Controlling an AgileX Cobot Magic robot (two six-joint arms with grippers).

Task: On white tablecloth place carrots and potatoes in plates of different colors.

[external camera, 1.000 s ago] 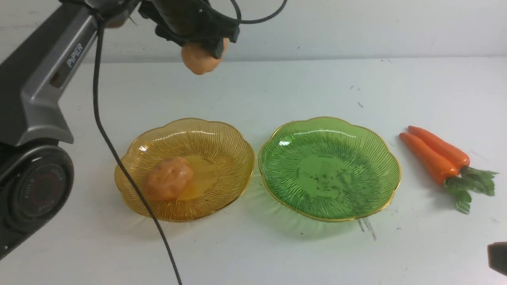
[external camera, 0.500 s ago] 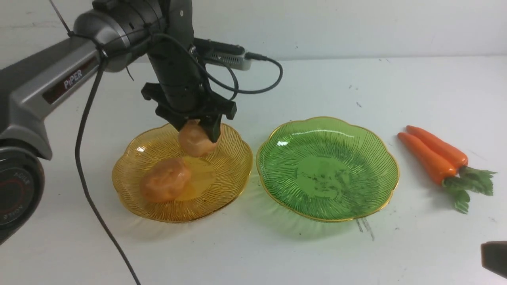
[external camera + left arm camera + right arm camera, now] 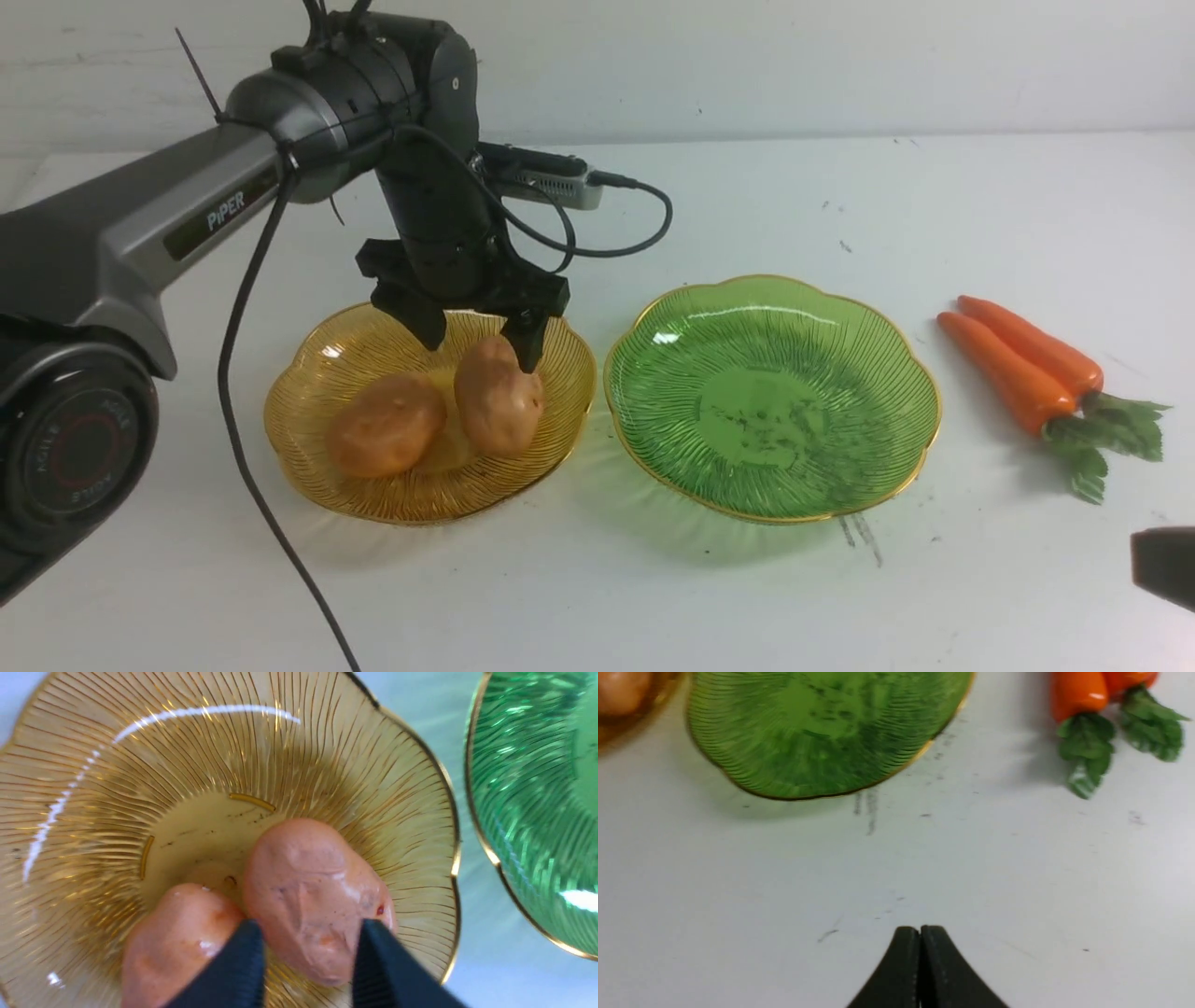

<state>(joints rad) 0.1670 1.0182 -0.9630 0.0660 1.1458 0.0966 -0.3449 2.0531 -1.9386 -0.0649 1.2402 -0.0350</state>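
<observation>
Front view: parted left tool astride potato in amber plate. Right wrist view alone: right tool pinched shut.

Illumination is bright, diffuse and comes from above. The white tablecloth shows soft shadows beside the amber plate and green plate. White glare streaks cross both plates' ribs. The fingers of the left end effector appear out of focus. The right wrist view is partly blurred.
</observation>
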